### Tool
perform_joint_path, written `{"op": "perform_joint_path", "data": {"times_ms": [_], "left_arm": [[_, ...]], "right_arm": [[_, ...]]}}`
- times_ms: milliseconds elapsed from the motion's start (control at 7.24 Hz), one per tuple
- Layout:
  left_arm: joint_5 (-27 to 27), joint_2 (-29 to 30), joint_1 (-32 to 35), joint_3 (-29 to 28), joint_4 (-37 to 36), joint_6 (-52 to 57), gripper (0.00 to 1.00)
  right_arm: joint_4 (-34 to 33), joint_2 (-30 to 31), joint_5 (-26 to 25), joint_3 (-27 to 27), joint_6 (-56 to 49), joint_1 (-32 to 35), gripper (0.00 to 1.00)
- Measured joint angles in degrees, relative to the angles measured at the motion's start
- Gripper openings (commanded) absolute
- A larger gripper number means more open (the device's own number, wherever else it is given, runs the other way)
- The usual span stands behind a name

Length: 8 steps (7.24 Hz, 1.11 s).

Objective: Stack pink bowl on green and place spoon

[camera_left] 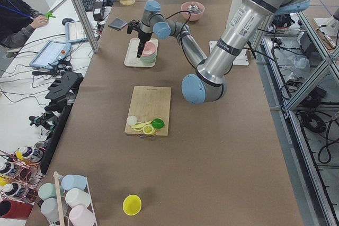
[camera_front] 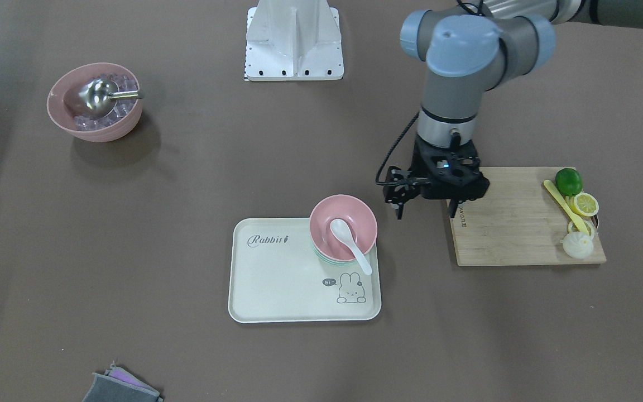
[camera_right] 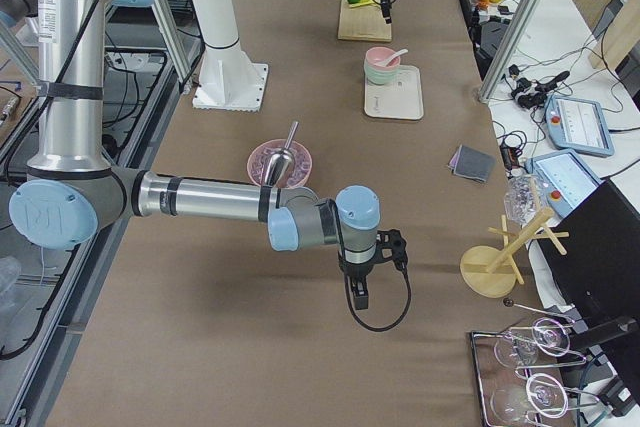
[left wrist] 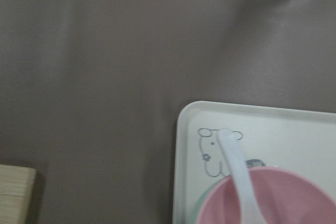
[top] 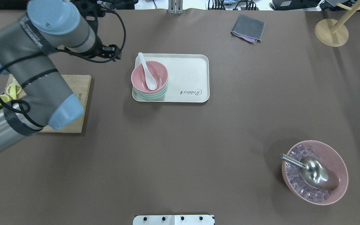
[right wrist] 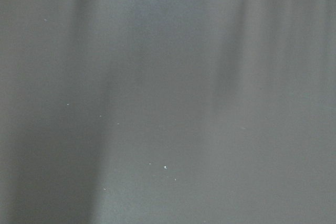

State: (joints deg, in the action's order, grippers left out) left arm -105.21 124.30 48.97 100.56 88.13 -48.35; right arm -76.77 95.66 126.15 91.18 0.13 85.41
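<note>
Since the pink bowl (camera_front: 342,223) sits nested in the green bowl (top: 148,95) on the tray (camera_front: 277,279), with the spoon (camera_front: 349,237) propped over its rim toward 5 o'clock, the task looks done. The left gripper (camera_front: 427,212) hangs at 3 o'clock, fingers spread and empty. The right gripper (camera_right: 360,297) has its fingers spread.
</note>
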Motion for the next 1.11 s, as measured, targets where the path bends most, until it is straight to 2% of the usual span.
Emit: {"op": "perform_joint_path", "data": {"times_ms": [276,691,967,1105], "left_arm": [[-7.87,-7.11,9.86,0.78,-1.70,20.59,0.98],[-18.80,-20.89,24.83,-0.05,-1.50,48.63,0.98],[-24.02,-29.33,32.60,-1.14,-1.33,59.90,0.98],[-24.98,-32.70,35.13,-1.41,-1.32,61.85,0.98]], "right_arm": [[-0.65,0.41,0.60,-0.12,-0.22,0.94,1.00],[-4.50,-0.56,3.55,0.35,-0.30,1.87,1.00],[-4.99,-0.76,3.75,0.39,-0.31,2.01,1.00],[-5.03,-0.76,3.75,0.40,-0.31,2.06,1.00]]}}
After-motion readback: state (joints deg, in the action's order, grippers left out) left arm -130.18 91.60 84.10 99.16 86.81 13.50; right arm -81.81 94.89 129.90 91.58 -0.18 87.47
